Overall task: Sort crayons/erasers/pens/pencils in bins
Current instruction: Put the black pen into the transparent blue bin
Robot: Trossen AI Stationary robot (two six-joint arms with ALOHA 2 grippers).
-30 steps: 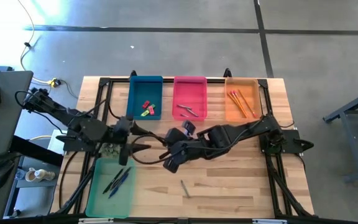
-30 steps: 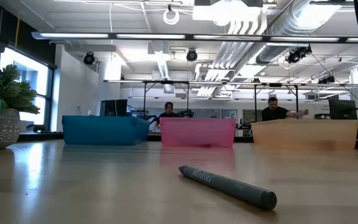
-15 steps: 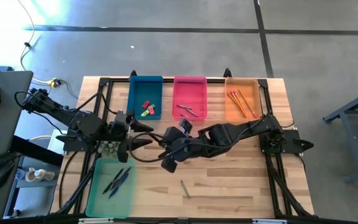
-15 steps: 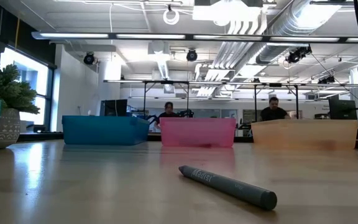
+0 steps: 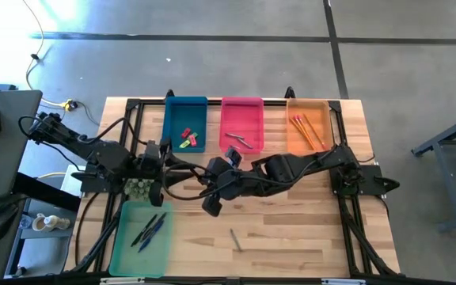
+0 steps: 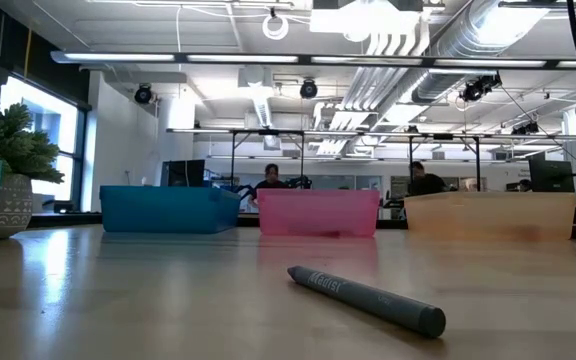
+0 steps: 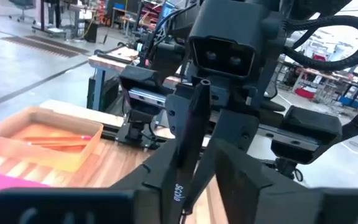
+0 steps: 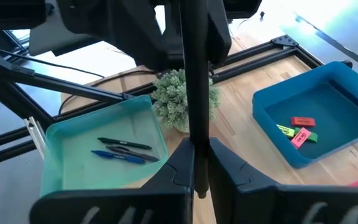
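A dark pen [image 8: 194,81] hangs in the air between my two grippers, above the table's left middle. My right gripper [image 8: 197,160] is shut on one end of it. My left gripper [image 7: 194,152] faces it from the table's left and is closing on the other end. In the high view both grippers meet near the pen [image 5: 199,179]. A grey crayon [image 6: 368,297] lies flat on the wood near the front edge. The blue bin [image 5: 185,111] holds erasers, the pink bin [image 5: 241,111] crayons, the orange bin [image 5: 319,127] pencils and the green bin [image 5: 133,245] pens. My left gripper is closing on the pen's end [image 7: 185,168] between its two fingers, coming level from the table's left. The pen runs on forward along the fingers. It is clear of the table. My right gripper pinches the pen's other end [image 8: 197,146] between its two fingers, coming from the table's right and slanting down. The pen sticks out forward along the fingers toward the left gripper, clear of the table.
A small potted plant [image 5: 139,188] stands beside the green bin under the left arm. A black frame [image 5: 133,104] runs round the tabletop. Bare wood lies to the right of the crayon [image 5: 234,238] along the front edge.
My left gripper's fingers stood wide apart around the pen's end and are coming together on it. The pen stays in the air between the two grippers.
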